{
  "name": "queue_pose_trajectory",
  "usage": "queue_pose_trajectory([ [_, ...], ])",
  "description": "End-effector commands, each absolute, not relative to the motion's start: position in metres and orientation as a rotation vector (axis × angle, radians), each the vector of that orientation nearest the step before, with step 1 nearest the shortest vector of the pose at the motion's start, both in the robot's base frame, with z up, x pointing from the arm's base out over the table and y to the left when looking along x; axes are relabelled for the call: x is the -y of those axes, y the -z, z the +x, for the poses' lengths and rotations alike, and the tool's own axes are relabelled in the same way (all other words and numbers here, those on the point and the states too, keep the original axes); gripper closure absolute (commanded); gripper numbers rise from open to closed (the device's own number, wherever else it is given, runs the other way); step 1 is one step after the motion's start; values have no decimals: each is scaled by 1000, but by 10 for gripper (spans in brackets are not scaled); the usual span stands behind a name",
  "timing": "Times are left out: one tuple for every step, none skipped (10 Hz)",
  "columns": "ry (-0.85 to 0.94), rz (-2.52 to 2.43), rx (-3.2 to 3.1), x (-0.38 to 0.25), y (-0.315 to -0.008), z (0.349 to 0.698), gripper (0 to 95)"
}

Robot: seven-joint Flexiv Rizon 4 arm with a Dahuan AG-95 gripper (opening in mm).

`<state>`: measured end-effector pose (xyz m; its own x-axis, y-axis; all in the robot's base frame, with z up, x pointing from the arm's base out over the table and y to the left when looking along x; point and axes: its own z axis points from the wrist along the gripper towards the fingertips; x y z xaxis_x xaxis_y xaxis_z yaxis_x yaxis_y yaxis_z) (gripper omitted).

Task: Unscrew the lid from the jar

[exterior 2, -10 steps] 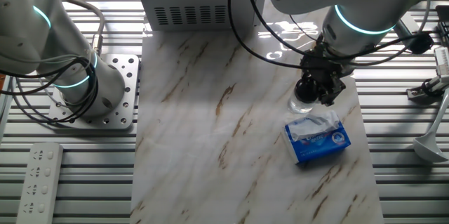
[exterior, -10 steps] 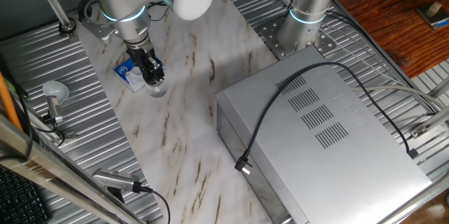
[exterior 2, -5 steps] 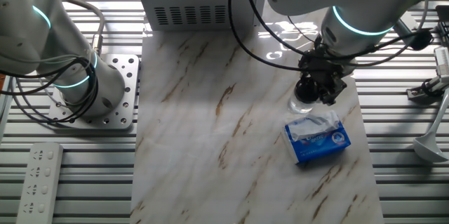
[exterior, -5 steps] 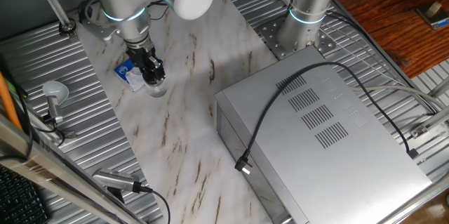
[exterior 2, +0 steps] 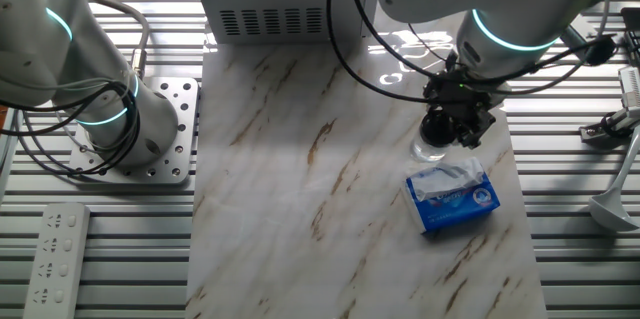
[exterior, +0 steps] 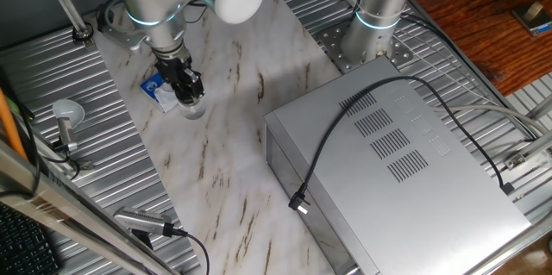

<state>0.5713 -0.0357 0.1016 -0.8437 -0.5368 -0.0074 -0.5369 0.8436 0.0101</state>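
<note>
A small clear jar (exterior: 194, 108) (exterior 2: 429, 148) stands upright on the marble board, next to a blue-and-white packet. Its black lid (exterior 2: 437, 127) sits on top, mostly covered by the black fingers. My gripper (exterior: 188, 92) (exterior 2: 447, 129) points straight down onto the jar's top and is shut on the lid. In one fixed view the lid itself is hidden among the fingers.
The blue-and-white packet (exterior 2: 452, 195) (exterior: 159, 90) lies right beside the jar. A large grey metal box (exterior: 392, 167) with a black cable fills one side of the board. A second arm's base (exterior 2: 115, 124) stands on a bolted plate. A white ladle lies off the board.
The gripper has turned slightly about its vertical axis on the lid; the jar and packet stay in place.
</note>
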Motion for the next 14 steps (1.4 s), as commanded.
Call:
queue_pose_trajectory([
  [-11, -947, -2991, 35, -101, 572, 570],
  [-13, -991, -2978, 35, -101, 572, 570],
  [-13, -1024, -2966, 35, -101, 572, 570],
  [-13, -1070, -2950, 35, -101, 572, 570],
  [-11, -1127, -2928, 35, -101, 572, 570],
  [-11, -1163, -2913, 35, -101, 572, 570],
  [-11, -1209, -2895, 34, -101, 572, 570],
  [-9, -1245, -2880, 34, -101, 572, 570],
  [-8, -1272, -2868, 34, -101, 572, 570],
  [-8, -1297, -2856, 34, -101, 572, 570],
  [-5, -1341, -2834, 34, -101, 572, 570],
  [-6, -1374, -2817, 34, -101, 572, 570],
  [-6, -1427, -2789, 34, -101, 572, 570],
  [-6, -1462, -2771, 34, -101, 572, 570],
])
